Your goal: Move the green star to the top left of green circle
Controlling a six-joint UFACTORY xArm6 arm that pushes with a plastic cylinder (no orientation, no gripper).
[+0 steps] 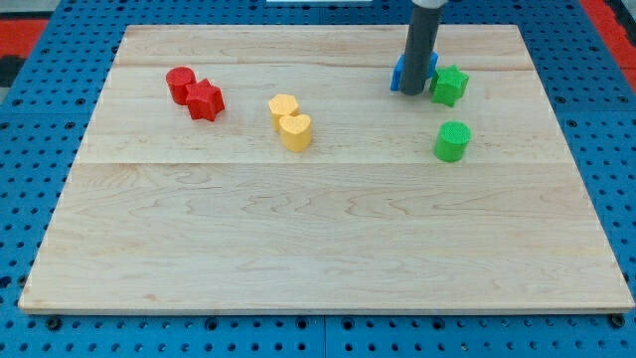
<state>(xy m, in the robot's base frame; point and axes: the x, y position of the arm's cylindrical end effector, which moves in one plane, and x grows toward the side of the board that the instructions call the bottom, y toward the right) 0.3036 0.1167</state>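
Observation:
The green star (449, 86) lies near the view's top right, directly above the green circle (452, 141), with a gap between them. My tip (412, 92) stands just to the left of the green star, in front of a blue block (398, 75) that the rod partly hides, so I cannot make out its shape. The tip looks close to the star's left side; I cannot tell if it touches.
A red circle (180, 84) and a red star (205, 100) touch at the view's upper left. Two yellow blocks (283, 107) (295, 130) touch near the middle top. The wooden board (318, 259) rests on a blue pegboard.

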